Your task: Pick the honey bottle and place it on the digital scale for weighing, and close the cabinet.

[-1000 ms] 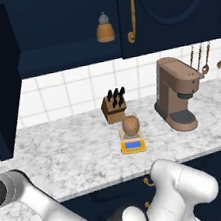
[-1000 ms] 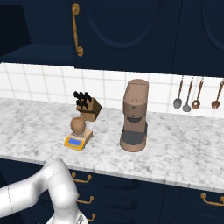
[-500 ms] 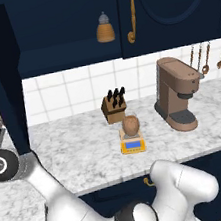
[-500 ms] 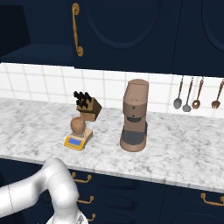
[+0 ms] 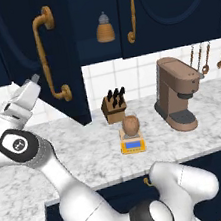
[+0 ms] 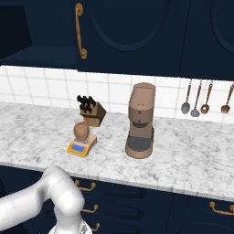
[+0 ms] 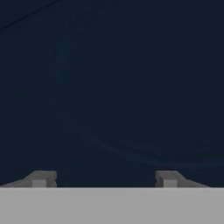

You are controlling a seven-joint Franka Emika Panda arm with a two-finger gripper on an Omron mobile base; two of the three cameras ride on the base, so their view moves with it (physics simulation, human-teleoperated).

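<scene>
The tan-brown honey bottle (image 5: 131, 125) (image 6: 81, 130) stands upright on the small yellow digital scale (image 5: 132, 145) (image 6: 80, 147) on the marble counter. The navy cabinet's left door (image 5: 18, 41) stands part open, swung out over the counter, its brass handle (image 5: 47, 56) facing me. My gripper (image 5: 33, 81) is raised at the left, close against that door, far from the bottle. In the hand view the door's dark panel (image 7: 112, 87) is right in front of the gripper (image 7: 105, 179), whose fingertips (image 7: 41, 178) stand wide apart and open with nothing between them.
A small orange beehive bottle (image 5: 103, 28) sits inside the cabinet. A knife block (image 5: 114, 107) (image 6: 91, 112) stands behind the scale, a brown coffee machine (image 5: 178, 94) (image 6: 141, 121) to its right. Utensils (image 6: 205, 98) hang on the tiled wall.
The open cabinet door has swung to the right, toward shut. My arm has risen and followed it, the hand now high beside the door. Bottle and scale have not moved.
</scene>
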